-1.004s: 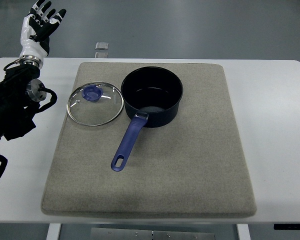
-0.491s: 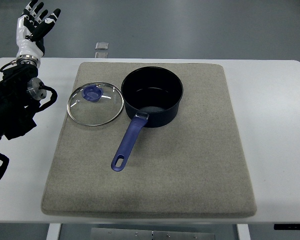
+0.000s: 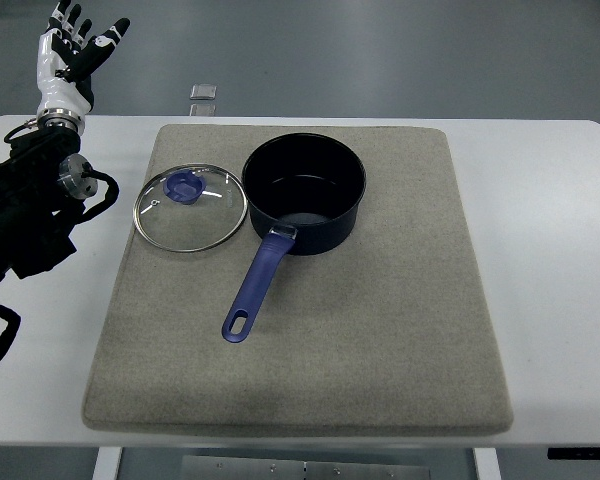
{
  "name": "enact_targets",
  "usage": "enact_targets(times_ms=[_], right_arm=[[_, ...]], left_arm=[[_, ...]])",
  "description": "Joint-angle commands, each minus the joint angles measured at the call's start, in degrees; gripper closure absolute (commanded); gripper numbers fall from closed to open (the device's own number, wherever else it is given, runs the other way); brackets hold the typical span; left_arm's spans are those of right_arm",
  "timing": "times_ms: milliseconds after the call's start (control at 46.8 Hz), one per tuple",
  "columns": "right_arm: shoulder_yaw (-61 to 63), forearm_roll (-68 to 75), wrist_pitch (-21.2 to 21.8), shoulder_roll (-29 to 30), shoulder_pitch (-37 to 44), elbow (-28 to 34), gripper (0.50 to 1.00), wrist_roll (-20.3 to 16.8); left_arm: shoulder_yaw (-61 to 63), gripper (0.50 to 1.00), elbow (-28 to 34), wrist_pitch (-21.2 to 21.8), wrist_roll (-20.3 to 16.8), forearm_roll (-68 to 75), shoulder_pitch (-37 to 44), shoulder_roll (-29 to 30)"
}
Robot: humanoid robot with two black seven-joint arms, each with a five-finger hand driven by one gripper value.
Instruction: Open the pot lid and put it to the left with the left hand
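lid (image 3: pixel 190 208) left of pot (image 3: pixel 304 192), left hand (image 3: pixel 73 55) raised

A saucepan (image 3: pixel 304 192) with a dark, smooth, slightly glossy coating inside, and a long handle (image 3: pixel 259 281) of shiny blue plastic. Beside it, a clear glass lid (image 3: pixel 189 208) with a bright polished metal rim and a glossy blue plastic knob (image 3: pixel 185 185). Both lie on a matt grey mat (image 3: pixel 380 320) with a rough, felt-like cloth texture. Under it, a smooth white desk (image 3: pixel 550 250) with a dull sheen. The left robot hand (image 3: pixel 76 50) looks like hard white and black plastic, with a metal wrist.
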Motion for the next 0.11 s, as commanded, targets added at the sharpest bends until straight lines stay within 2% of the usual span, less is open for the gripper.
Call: enact_targets(times_ms=[0, 85], right_arm=[[0.10, 0.00, 0.04, 0.00, 0.00, 0.24, 0.583, -0.06], [0.10, 0.00, 0.21, 0.00, -0.08, 0.68, 0.583, -0.24]], left_arm=[[0.09, 0.508, 0.00, 0.04, 0.00, 0.04, 0.01, 0.00], [0.09, 0.508, 0.00, -0.05, 0.00, 0.04, 0.18, 0.00]])
